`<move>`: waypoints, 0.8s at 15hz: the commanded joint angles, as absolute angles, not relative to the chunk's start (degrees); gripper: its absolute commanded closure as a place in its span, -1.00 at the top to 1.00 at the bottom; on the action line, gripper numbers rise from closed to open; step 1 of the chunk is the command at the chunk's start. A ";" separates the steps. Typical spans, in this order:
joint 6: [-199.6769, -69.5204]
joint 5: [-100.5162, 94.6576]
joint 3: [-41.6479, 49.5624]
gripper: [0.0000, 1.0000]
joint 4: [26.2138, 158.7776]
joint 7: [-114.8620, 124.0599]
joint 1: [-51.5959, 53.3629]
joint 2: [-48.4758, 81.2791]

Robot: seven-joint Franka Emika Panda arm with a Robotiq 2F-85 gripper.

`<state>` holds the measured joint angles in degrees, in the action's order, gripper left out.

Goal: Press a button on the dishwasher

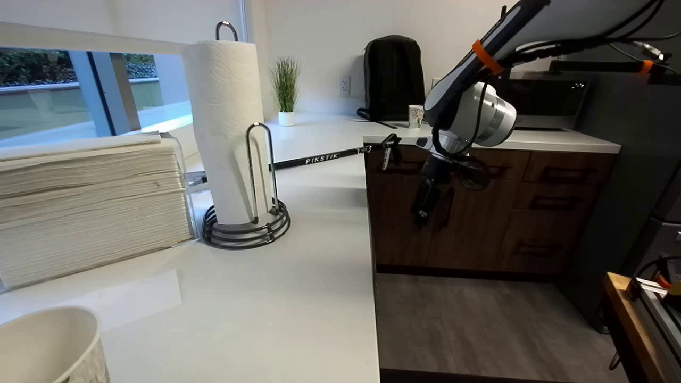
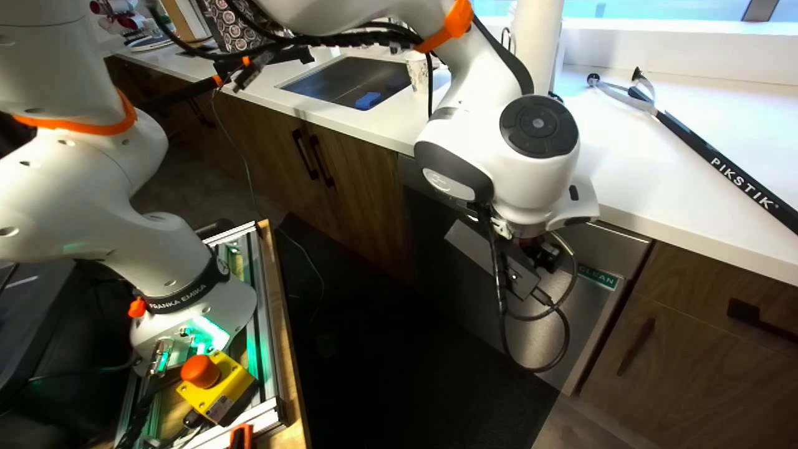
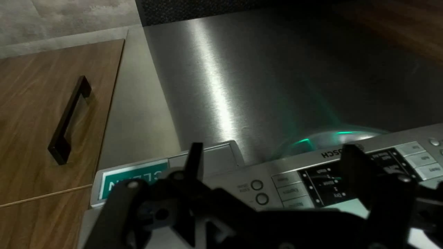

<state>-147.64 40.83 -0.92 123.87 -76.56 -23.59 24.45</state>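
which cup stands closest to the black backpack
The patterned paper cup by the black backpack in an exterior view; the other cup is in the foreground, cut off by the picture's edge.

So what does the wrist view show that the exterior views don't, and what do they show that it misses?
Only the wrist view shows the buttons and BOSCH name on the dishwasher. Only the exterior views show the white arm, the Pikstik grabber and the paper towel roll, each in both. Shared: the wrist view and an exterior view show the green CLEAN sign and the dishwasher's steel front; wooden cabinets appear in all three.
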 commanded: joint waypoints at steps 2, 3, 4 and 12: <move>-147.22 46.34 -2.25 1.00 117.76 -79.65 -25.27 31.90; -147.44 43.76 -0.78 1.00 120.59 -79.25 -24.16 28.72; -147.45 44.35 -0.99 1.00 119.70 -79.23 -24.27 29.93; -155.85 45.01 -3.20 1.00 117.46 -87.22 -24.83 35.35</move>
<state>-151.43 44.44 -2.02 118.43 -82.63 -24.37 32.67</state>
